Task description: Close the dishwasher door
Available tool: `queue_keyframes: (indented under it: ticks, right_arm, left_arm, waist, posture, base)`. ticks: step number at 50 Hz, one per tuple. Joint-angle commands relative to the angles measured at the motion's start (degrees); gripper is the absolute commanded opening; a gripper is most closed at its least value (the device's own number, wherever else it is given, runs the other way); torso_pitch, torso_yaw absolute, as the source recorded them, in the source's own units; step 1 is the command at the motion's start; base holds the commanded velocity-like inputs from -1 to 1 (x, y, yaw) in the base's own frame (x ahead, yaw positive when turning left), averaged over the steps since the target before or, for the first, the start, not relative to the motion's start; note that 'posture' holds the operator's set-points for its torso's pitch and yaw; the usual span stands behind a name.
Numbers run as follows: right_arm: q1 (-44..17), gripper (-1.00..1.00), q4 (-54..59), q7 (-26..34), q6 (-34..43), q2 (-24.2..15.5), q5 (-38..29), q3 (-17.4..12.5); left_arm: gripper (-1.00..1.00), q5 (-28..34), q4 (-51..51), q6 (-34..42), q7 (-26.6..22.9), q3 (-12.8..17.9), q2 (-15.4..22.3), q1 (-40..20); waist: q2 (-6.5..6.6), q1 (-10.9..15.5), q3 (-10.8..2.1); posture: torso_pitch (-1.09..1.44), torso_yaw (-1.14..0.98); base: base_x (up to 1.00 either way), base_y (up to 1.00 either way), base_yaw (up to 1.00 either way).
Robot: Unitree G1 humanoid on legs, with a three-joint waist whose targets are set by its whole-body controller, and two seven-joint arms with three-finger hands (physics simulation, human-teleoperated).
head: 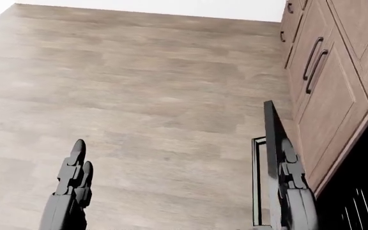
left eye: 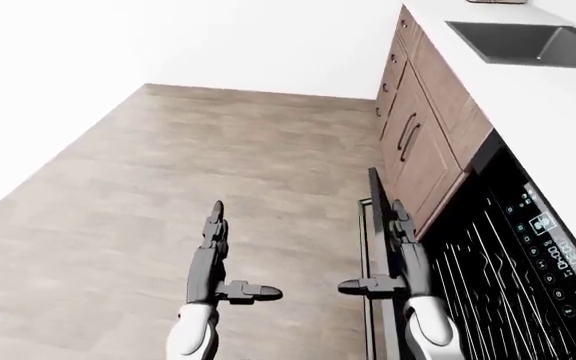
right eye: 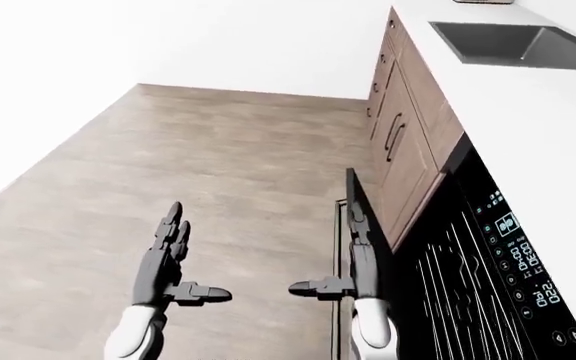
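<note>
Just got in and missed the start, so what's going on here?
The robot stands beside the kitchen cabinets, working on closing the dishwasher door. The door stands partly raised, seen edge-on, with the dark racks showing to its right. The right hand, fingers straight, lies flat along the door. The left hand hangs open over the wooden floor, holding nothing. A sink sits in the counter above.

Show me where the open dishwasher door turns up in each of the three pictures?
Left-eye view: dishwasher door, lower right of centre, edge-on.
Head view: lower right, beside the right hand.
Right-eye view: lower centre-right.
Shared landmark: wooden cabinets, right of the door.
</note>
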Motion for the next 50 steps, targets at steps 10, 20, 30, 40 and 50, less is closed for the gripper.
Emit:
queue_keyframes:
  ticks: [10,20,30,40,50]
  right_arm:
    - [-0.7,1.00,-4.2,-0.2,-1.8,0.6,0.2,1.4]
    - [-2.4,1.00,-2.0,-1.0,-1.8,0.7,-0.6,2.1]
    - [-6.0,1.00,3.4,-2.0,-2.9,1.4,0.8,2.8]
    - [-15.0,1.00,23.1,-1.9,-10.1,1.3,3.5,1.0]
    - [-33.2,1.00,69.9,0.1,-31.4,-1.5,10.2,-4.7]
  left_arm:
    - [1.00,-0.3,-3.4,-1.8,0.4,1.4,0.6,-1.0]
    - [1.00,-0.5,-3.9,-1.6,0.2,1.7,0.6,-0.8]
    - [1.00,-0.7,-4.3,-1.4,0.2,1.8,0.6,-0.7]
    - [1.00,-1.1,-5.3,-0.7,-0.1,2.4,0.7,-0.6]
    - [1.00,-1.4,-3.5,-0.9,0.0,3.2,1.1,-2.0]
  waist:
    - [1.60,-1.1,-1.46]
    - [4.49,-2.2,-1.70]
    - [4.09,-0.9,-2.82]
    - [4.40,-0.5,-3.47]
    - [4.76,-0.8,-3.86]
  posture:
    - [0.00,0.00]
    - [0.00,0.00]
    - [0.00,0.00]
    - [0.00,0.00]
    - [0.00,0.00]
  base:
    - [0.00,0.00,0.00]
    - [0.00,0.00,0.00]
    - [0.00,0.00,0.00]
    - [0.00,0.00,0.00]
    - [0.00,0.00,0.00]
